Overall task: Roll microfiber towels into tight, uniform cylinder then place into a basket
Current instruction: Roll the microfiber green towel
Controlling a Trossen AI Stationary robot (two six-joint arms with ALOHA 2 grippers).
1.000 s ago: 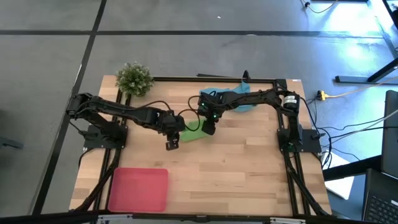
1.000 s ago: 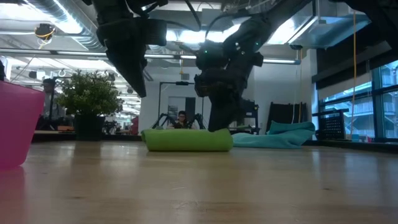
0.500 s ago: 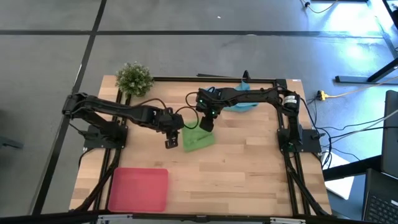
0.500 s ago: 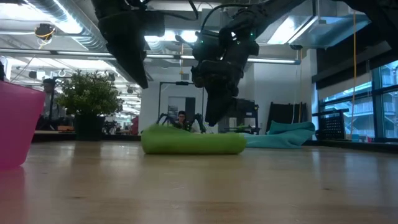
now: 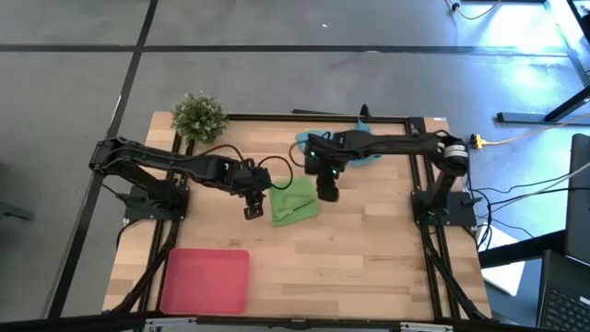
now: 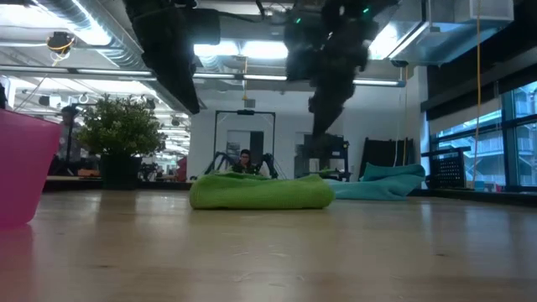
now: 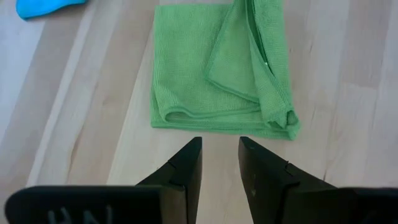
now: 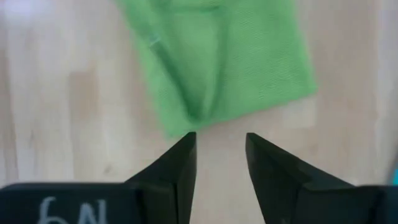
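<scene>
Green towel loosely folded, both claws off it

Green towel point(image 5: 295, 203) lies mid-table between left claw point(image 5: 254, 208) and right claw point(image 5: 328, 191), both spread, empty. Risk: slack top flap bunches on rolling, giving an uneven cylinder. Blue towel point(image 5: 355, 148) behind; basket point(image 5: 205, 280) well apart.

Green towel point(image 7: 211, 74): soft microfiber cloth, fine knit texture, matt, stitched hem showing in my left wrist view. Blue towel point(image 5: 358, 148): same soft matt cloth, crumpled. Table point(image 5: 369, 240): pale wood planks, smooth, faint satin sheen in my low view. Basket point(image 5: 205, 280): pinkish-red plastic, smooth, slightly glossy. Left gripper point(image 7: 219, 163) fingers point(image 7: 186, 163): dark matt plastic, I think. Table frame point(image 5: 419, 198): black metal.
</scene>
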